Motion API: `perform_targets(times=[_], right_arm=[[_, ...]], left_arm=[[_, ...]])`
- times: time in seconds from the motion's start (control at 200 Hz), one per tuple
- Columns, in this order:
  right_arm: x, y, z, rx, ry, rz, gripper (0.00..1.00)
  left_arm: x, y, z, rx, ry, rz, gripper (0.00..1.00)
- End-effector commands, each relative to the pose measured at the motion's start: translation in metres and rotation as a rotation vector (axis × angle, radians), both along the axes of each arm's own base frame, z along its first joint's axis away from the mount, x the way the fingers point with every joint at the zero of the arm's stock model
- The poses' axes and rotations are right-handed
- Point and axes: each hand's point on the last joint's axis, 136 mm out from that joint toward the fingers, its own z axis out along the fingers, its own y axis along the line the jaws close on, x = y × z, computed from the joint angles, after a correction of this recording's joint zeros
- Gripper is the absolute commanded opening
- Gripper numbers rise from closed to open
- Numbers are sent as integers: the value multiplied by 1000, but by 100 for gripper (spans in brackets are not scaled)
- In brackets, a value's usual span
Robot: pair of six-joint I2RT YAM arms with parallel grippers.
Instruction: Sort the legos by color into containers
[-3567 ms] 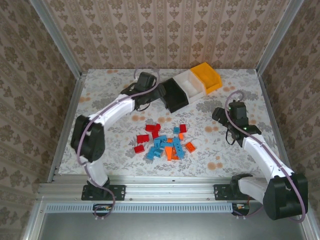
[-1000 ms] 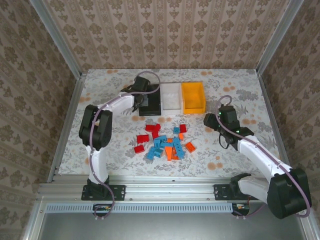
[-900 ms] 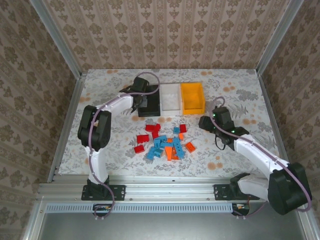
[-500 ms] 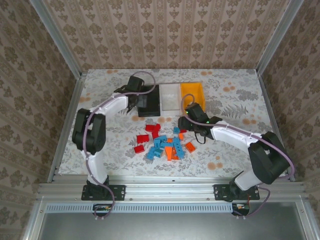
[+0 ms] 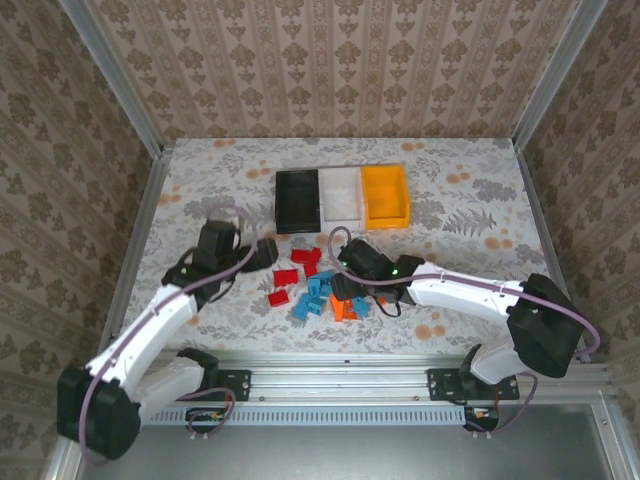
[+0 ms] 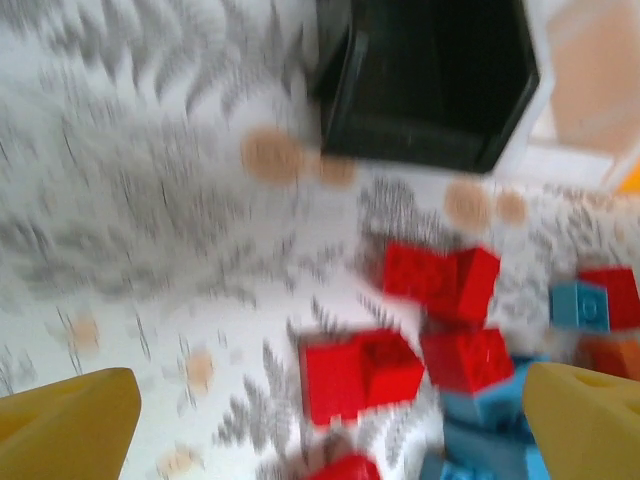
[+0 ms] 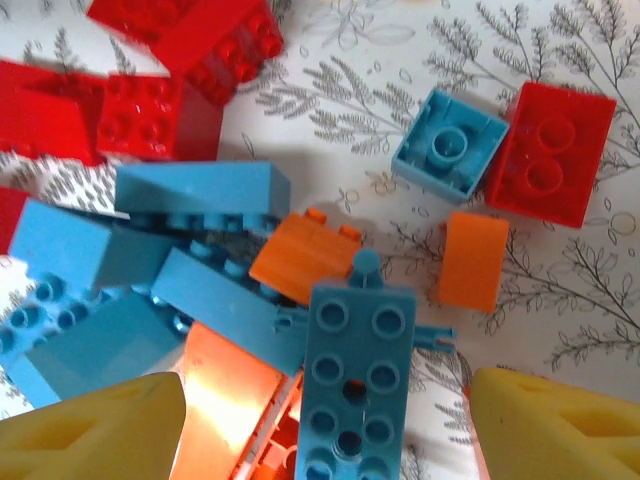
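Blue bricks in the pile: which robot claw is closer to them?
Right. The right gripper hangs open directly over the blue bricks, straddling a long one. The left gripper is off to their left, open, facing the red bricks.

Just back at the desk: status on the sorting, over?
Left gripper jaws open, beside the legos. Right gripper jaws open, over them. No brick held; bins look empty. Nothing in the way.
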Motion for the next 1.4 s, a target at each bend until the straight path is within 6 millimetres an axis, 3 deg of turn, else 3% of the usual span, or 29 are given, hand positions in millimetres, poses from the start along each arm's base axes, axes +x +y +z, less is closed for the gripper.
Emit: perform_targets(times=[0.0,0.19,0.33,0.575,0.76,0.925,1.095,1.215,1.29,1.395], right_arm=[[-7,-22,-15,-116,20,-11,77],[-7,-14,-33,-140,53,36,71],[-8,-11,-37,-132,60,44,69],[-5,-10,-49,-162,72,41,55],[-2,-9,-43,-145,48,35,46],[0,-8,-29,-118,23,28,32],[3,-11,-7,-95,-21,9,29],[9,-18,23,-95,-83,0,29],[28,-33,41,-132,-134,-34,29],[75,-64,73,-97,-192,-141,28]], left_arm=[[-23,-10,0,-155,13,-9,100],[-40,-7,-1,-199,-13,-22,100],[-42,-6,-1,-195,-8,-22,100],[-39,-7,-7,-199,4,-13,100],[-38,-6,-4,-192,0,-13,100],[-38,-6,-1,-194,-3,-12,100],[-37,-7,-2,-198,1,-13,100],[-35,-13,0,-236,-2,-21,100],[-28,-23,3,-304,-8,-22,100],[-13,-50,4,-412,5,-78,100]])
